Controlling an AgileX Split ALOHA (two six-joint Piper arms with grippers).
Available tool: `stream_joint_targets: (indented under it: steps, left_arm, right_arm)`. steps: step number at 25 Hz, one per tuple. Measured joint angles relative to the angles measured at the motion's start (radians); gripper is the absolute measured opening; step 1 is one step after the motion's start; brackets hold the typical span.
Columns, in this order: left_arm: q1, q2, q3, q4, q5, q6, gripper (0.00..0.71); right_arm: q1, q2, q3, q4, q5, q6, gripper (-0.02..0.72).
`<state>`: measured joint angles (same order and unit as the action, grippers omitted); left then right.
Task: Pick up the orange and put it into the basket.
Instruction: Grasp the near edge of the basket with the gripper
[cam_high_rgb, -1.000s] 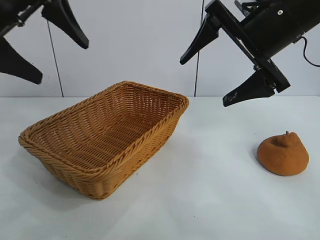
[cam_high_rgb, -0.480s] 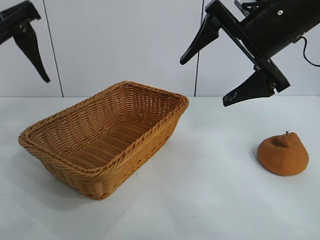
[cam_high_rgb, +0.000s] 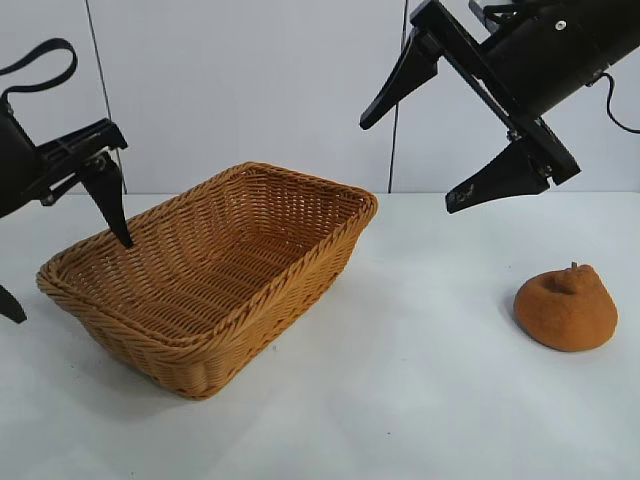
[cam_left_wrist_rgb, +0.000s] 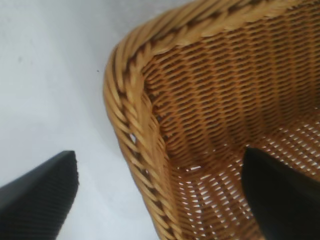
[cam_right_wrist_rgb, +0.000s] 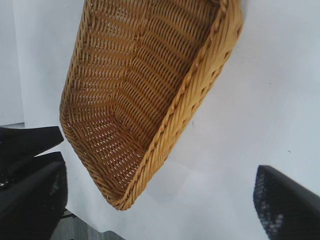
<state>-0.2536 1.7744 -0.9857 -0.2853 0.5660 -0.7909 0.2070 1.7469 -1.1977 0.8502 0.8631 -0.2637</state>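
The orange (cam_high_rgb: 566, 308) sits on the white table at the right, apart from both grippers. It does not show in either wrist view. The wicker basket (cam_high_rgb: 300, 268) stands left of centre, with nothing in it. My left gripper (cam_high_rgb: 68, 275) is open and low at the basket's left corner. One finger is inside the rim and the other outside. In the left wrist view the gripper (cam_left_wrist_rgb: 160, 192) straddles the braided rim (cam_left_wrist_rgb: 125, 107). My right gripper (cam_high_rgb: 408, 166) is open and empty, high above the table between basket and orange. In the right wrist view this gripper (cam_right_wrist_rgb: 157, 200) looks down on the basket (cam_right_wrist_rgb: 185, 107).
The white table (cam_high_rgb: 430, 400) spreads between the basket and the orange. A white panelled wall (cam_high_rgb: 250, 80) stands behind the table.
My left gripper has come down from the upper left to the basket's left corner and now straddles the rim. The right arm, the basket and the orange have not moved.
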Motion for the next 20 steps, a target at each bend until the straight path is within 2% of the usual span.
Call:
stream_joint_targets:
  steps: [5,10,13,17,19,20]
  left_arm:
    - [-0.007,0.072,0.000,-0.011,-0.030,-0.026,0.630]
    - [-0.062,0.089,0.001,-0.034,-0.066,-0.089,0.620]
    - [-0.080,0.089,0.001,-0.030,-0.073,-0.129,0.561]
    - [-0.081,0.089,0.001,-0.006,-0.083,-0.150,0.503]
    - [-0.081,0.089,0.001,-0.001,-0.082,-0.153,0.442]
    - [-0.081,0.089,0.001,0.000,-0.079,-0.153,0.383]
  right_arm:
    - [0.000,0.000,0.000,0.000,-0.002,0.000,0.694]
    - [0.000,0.000,0.000,0.000,-0.005,0.000,0.694]
    - [0.000,0.000,0.000,0.000,-0.007,0.000,0.694]
    - [0.000,0.000,0.000,0.000,-0.007,0.000,0.694]
    - [0.000,0.000,0.000,0.000,-0.007,0.000,0.694]
    - [0.000,0.000,0.000,0.000,-0.007,0.000,0.694]
